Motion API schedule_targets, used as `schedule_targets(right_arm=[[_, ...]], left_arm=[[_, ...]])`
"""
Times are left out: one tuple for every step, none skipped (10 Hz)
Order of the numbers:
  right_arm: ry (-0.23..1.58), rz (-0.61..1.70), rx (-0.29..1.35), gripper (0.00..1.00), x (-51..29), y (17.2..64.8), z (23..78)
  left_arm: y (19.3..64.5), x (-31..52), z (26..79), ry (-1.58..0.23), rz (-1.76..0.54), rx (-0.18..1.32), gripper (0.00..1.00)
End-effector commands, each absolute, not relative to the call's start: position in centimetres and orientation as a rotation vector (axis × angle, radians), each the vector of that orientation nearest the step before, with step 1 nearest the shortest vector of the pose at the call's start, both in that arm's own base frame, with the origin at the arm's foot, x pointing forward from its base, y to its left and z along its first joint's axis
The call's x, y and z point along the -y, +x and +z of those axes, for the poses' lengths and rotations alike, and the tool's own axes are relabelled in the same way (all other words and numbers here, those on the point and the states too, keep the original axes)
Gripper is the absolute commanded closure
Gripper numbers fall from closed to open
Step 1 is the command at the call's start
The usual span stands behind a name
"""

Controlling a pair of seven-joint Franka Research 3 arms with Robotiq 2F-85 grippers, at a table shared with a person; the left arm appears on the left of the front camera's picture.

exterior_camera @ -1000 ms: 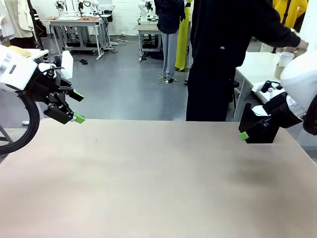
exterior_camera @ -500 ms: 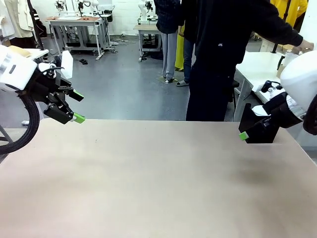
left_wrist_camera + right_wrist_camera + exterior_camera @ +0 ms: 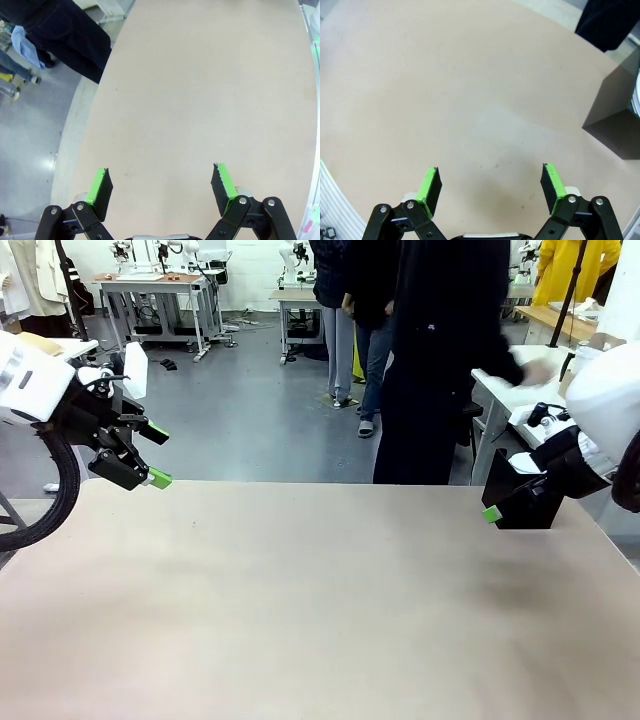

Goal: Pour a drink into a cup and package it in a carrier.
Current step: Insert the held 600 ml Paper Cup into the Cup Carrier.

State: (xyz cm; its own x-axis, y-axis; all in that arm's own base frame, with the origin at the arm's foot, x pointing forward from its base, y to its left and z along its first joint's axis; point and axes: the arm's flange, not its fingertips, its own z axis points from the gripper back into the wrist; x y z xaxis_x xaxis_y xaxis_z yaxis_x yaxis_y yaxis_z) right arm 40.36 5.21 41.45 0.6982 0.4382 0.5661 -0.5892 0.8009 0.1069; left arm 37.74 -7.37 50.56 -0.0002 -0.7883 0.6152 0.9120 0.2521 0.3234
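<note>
Hovering above the left edge of the beige table (image 3: 320,600), the left gripper (image 3: 155,455) is seen with its jaws spread wide and nothing between them; in the left wrist view its green pads (image 3: 100,186) frame bare tabletop. The right gripper (image 3: 490,186) is likewise held wide and unloaded over the table's right side, one green fingertip (image 3: 491,513) being visible in the front view. Just behind that arm a black square box (image 3: 530,502) stands on the table near its far right edge. A person (image 3: 440,360) in dark clothes is seen at the far side, one hand (image 3: 535,370) blurred, reaching toward a neighbouring white table (image 3: 500,390). Where the drink, cup and carrier are cannot be told.
</note>
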Motion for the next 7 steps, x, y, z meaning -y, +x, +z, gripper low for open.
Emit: schedule_targets(right_arm=[[0.29,0.581,0.551,0.0,-5.31,40.35,41.48],[0.29,0.581,0.551,0.0,-5.31,40.35,41.48],[0.29,0.581,0.551,0.0,-5.31,40.35,41.48],[0.29,0.581,0.551,0.0,-5.31,40.35,41.48],[0.29,0.581,0.551,0.0,-5.31,40.35,41.48],[0.29,0.581,0.551,0.0,-5.31,40.35,41.48],[0.29,0.581,0.551,0.0,-5.31,40.35,41.48]], left_arm=[[37.63,7.48,50.61,-0.21,-1.333,0.82,0.0],[37.63,7.48,50.61,-0.21,-1.333,0.82,0.0],[37.63,7.48,50.61,-0.21,-1.333,0.82,0.0],[37.63,7.48,50.61,-0.21,-1.333,0.82,0.0],[37.63,7.48,50.61,-0.21,-1.333,0.82,0.0],[37.63,7.48,50.61,-0.21,-1.333,0.82,0.0],[37.63,7.48,50.61,-0.21,-1.333,0.82,0.0]])
